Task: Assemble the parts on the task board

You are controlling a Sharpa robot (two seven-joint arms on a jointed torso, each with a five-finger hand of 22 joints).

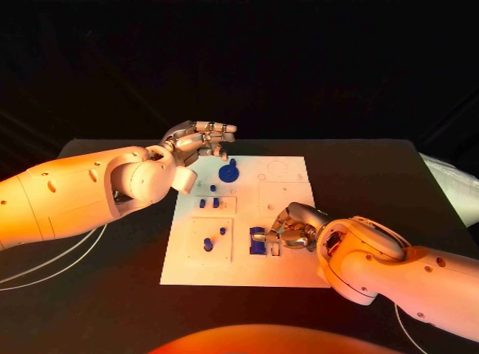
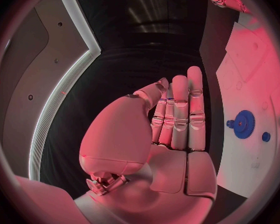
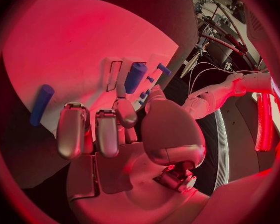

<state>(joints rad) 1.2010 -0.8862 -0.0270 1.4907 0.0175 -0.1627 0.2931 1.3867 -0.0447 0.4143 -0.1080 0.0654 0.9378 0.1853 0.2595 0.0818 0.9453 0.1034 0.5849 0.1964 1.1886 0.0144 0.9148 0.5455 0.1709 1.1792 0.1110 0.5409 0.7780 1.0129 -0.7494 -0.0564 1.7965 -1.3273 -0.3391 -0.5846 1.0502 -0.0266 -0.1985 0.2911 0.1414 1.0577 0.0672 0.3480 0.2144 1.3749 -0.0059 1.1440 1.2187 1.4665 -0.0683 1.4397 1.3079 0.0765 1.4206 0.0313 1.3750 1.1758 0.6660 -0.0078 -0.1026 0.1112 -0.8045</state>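
A black desk (image 1: 122,295) stands in a dark space, with black cloth (image 1: 303,66) hanging in folds behind it. At its right edge lies something pale and crinkled (image 1: 457,188), perhaps a plastic bag or sheet. Thin white cables (image 1: 48,269) trail over the desk at the left. In the left wrist view a grey wall panel (image 2: 34,79) curves beside a bright light strip (image 2: 59,99). Coloured light falls over everything, warm orange from the head, red at the wrists
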